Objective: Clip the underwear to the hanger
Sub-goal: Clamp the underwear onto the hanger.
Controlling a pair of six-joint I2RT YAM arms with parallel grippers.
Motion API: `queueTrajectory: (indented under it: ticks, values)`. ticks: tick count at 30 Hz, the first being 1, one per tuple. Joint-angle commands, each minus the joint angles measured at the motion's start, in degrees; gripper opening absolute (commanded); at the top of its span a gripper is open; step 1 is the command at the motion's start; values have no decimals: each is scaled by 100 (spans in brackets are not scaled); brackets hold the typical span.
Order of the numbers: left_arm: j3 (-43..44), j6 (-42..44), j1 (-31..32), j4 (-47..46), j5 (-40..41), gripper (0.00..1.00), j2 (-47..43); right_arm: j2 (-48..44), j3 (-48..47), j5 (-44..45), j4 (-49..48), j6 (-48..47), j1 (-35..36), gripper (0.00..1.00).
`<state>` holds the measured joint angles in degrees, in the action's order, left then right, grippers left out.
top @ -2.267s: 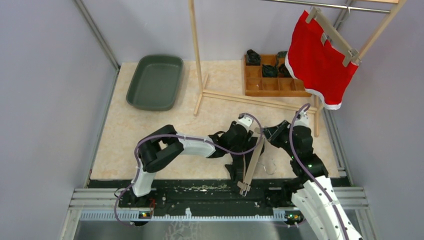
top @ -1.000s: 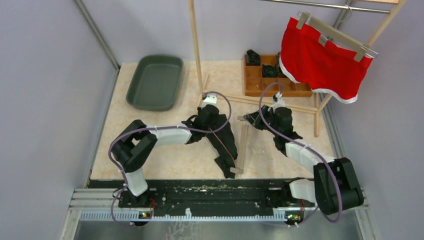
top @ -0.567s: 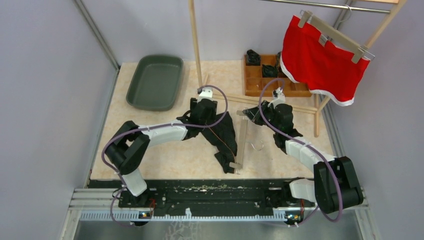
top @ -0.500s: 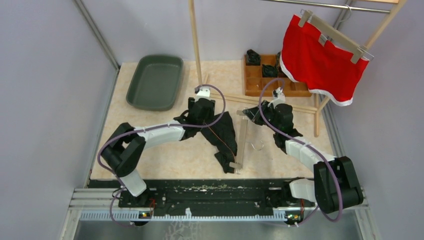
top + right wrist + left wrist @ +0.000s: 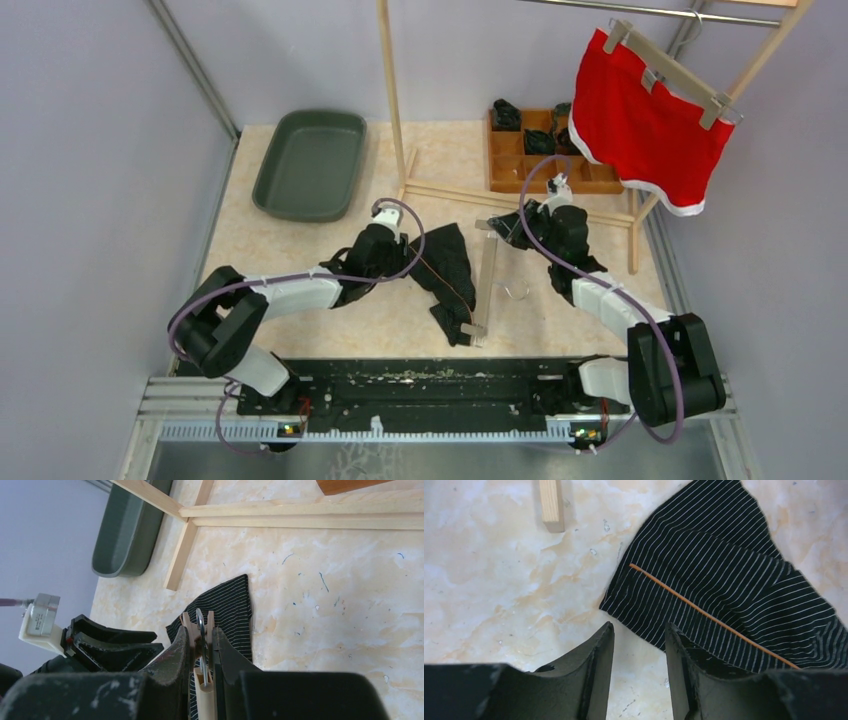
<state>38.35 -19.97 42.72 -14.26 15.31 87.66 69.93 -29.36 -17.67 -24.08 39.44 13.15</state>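
The left gripper (image 5: 639,630), open and empty, now sits withdrawn at 9 o'clock of the released underwear (image 5: 724,580), while the right gripper (image 5: 200,630) still clamps the hanger (image 5: 487,275), so clipping likely remains unfinished.

In the left wrist view the striped underwear (image 5: 734,580) runs off the right edge. Its near hem passes behind the left gripper (image 5: 639,630), and the wooden foot (image 5: 551,505) is cut off by the top edge. From the right wrist only the clip end of the hanger (image 5: 204,692) shows, the rest of its bar covered by the right gripper (image 5: 200,631). From above, whether the hanger's near clip bites the cloth is too small to tell, as are the dark items in the divided box (image 5: 545,186).
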Motion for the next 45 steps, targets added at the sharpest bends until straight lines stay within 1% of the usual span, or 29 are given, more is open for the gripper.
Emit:
queueTrajectory:
  ticks: [1,7,17,31,35,38,40,42,45]
  values:
    - [32,-26,-44,-380,-368,50,-259,-146,-216,-113,-279,-85,-45,0]
    - [116,23,-52,-397,-226,53,10,-131,-176,-148,-323,-75,-44,0]
    - [305,-56,-127,-498,70,54,466,-199,-184,-172,-282,-77,-52,0]
    - [486,-122,-323,-612,-108,53,962,-155,-149,-253,-357,-68,-152,0]
    - [470,-130,-334,-596,-163,45,968,-163,-144,-265,-365,-59,-168,0]
    - [453,-142,-334,-595,-195,36,925,-178,-138,-261,-375,-43,-171,0]
    - [452,-128,-335,-588,-195,28,877,-186,-139,-263,-371,-42,-165,0]
    - [475,-114,-334,-571,-204,24,801,-198,-140,-271,-370,-42,-168,0]
    - [537,-67,-334,-525,-205,13,670,-246,-148,-279,-366,-37,-168,0]
